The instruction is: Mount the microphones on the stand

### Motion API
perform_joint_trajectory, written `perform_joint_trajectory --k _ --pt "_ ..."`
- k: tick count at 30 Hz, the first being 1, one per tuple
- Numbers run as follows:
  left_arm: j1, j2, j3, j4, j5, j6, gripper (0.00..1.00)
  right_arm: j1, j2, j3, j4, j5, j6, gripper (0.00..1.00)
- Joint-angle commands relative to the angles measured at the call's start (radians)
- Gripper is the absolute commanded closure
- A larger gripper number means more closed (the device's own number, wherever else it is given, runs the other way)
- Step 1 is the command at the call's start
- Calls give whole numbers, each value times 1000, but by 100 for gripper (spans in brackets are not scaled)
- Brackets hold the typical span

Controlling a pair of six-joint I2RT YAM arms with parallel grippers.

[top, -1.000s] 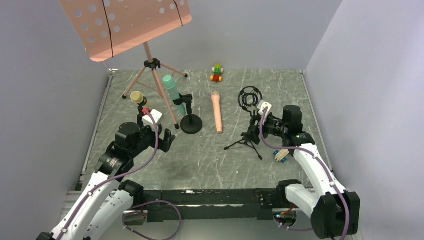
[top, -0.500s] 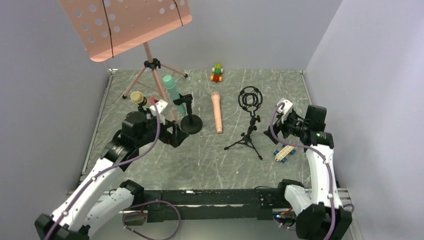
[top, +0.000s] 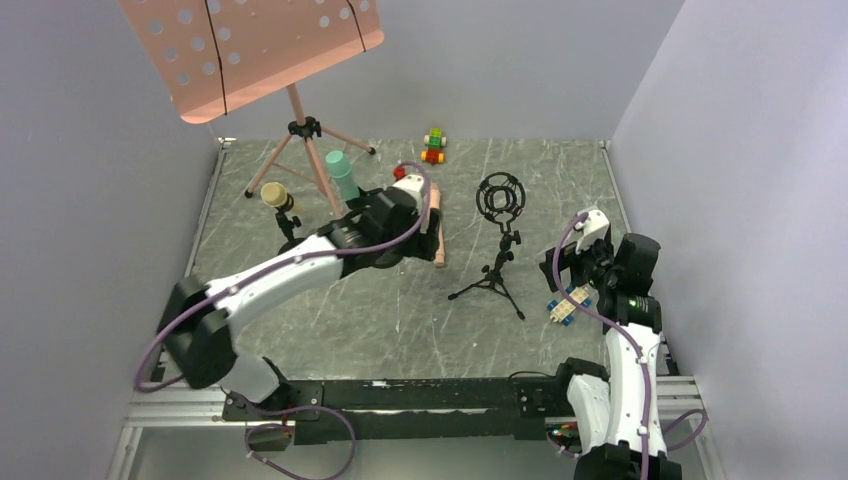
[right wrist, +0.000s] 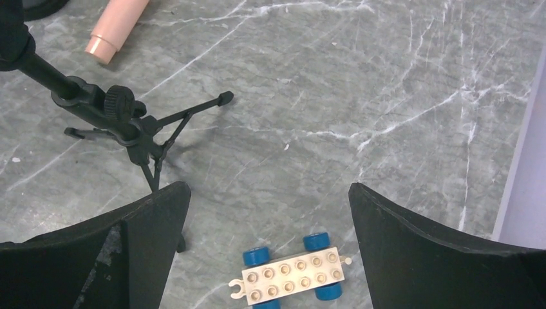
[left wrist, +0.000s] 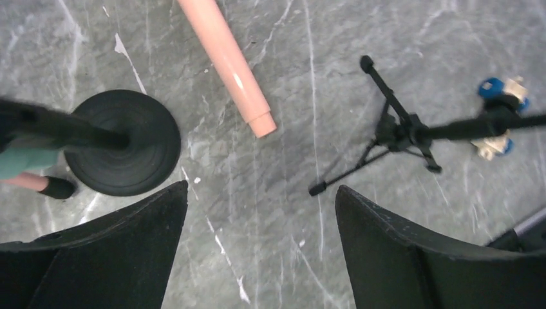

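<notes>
A: Salmon pink matte plastic microphone (left wrist: 225, 58) lies flat on grey marbled table (left wrist: 283, 38), narrow tail pointing at left gripper (left wrist: 261, 187), just ahead of its wide, empty jaws.
B: Long axis roughly square to jaw line. Right gripper (right wrist: 270, 187), equally wide and empty, stands well apart.

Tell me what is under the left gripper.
Bare marble table, with the salmon pink microphone's tail and a round black stand base ahead. From above, the left arm covers part of that microphone.
</notes>
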Motion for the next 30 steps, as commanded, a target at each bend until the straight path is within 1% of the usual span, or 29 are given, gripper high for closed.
perform_joint_trajectory --k 1,4,6,8,11,12,13,17,22,30 --pt "-9 185 157 -18 -91 -111 13 -6 -18 10 55 26 47 0" --pt "-10 323 282 -75 -101 -116 17 -5 -27 5 64 37 52 0" --pt "-9 405 356 -106 -110 -115 23 -5 -33 1 70 40 55 0" --pt "-7 486 427 -145 -126 -115 27 -5 -33 1 71 43 56 0" --pt "2 608 556 -232 -129 -125 28 -5 -35 1 72 46 59 0" --pt "4 641 585 -253 -128 -130 35 -5 -37 -1 73 46 59 0" --pt "8 672 613 -273 -128 -141 38 -6 -40 -2 75 46 59 0" --pt "28 752 671 -301 -118 -159 39 -6 -51 -7 75 48 57 0" --pt "51 835 746 -349 -113 -169 38 -6 -57 -9 75 46 54 0" --pt "62 950 870 -429 -88 -192 38 -7 -60 -11 78 51 56 0"
